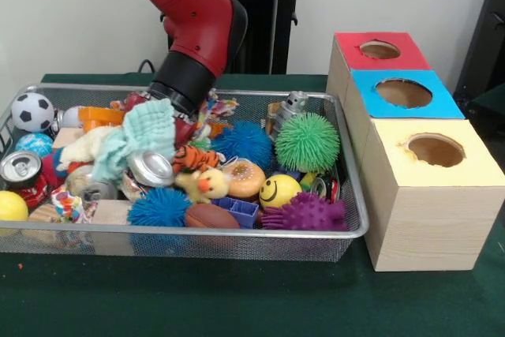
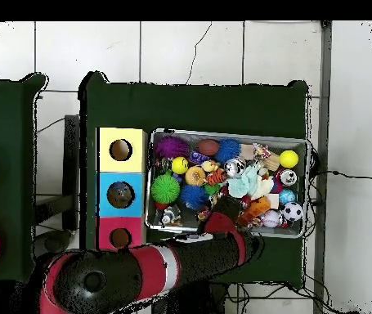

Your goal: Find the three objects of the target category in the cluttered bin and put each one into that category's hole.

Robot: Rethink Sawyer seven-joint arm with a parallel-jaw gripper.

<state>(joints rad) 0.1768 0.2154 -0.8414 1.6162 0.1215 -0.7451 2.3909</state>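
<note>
Here the red and black arm (image 1: 193,21) slants down from the top of the front view into the rear middle of the wire-mesh metal bin (image 1: 237,246), its black wrist buried among the toys. The fingers are hidden behind a mint-green terry cloth (image 1: 142,136) and the clutter, so it cannot be told whether they are apart or together. In the overhead view the arm bends from the base in a long curve and ends over the bin's middle.

The bin is rectangular, shallow and silvery, and stands on the dark green table (image 1: 237,297). Inside lie soft, rubbery and metal things heaped together. Four spiky rubber balls show: one green (image 1: 307,142), one purple (image 1: 306,212) and two blue (image 1: 160,207). Two crushed aluminium cans show their round tops, one silver (image 1: 151,168) by the cloth and one red-sided (image 1: 20,170) at the left end. There is one black-and-white soccer ball (image 1: 32,111), one smooth yellow smiley ball (image 1: 280,190), one plain yellow ball (image 1: 11,206), one small brown football (image 1: 211,215), one fuzzy yellow duck (image 1: 203,185) and one striped plush tiger (image 1: 195,158).

Beside the bin stand three wooden boxes in a row, touching, each with one round hole: a yellow-topped box (image 1: 430,195), a blue-topped box (image 1: 402,94) and a red-topped box (image 1: 379,50).
</note>
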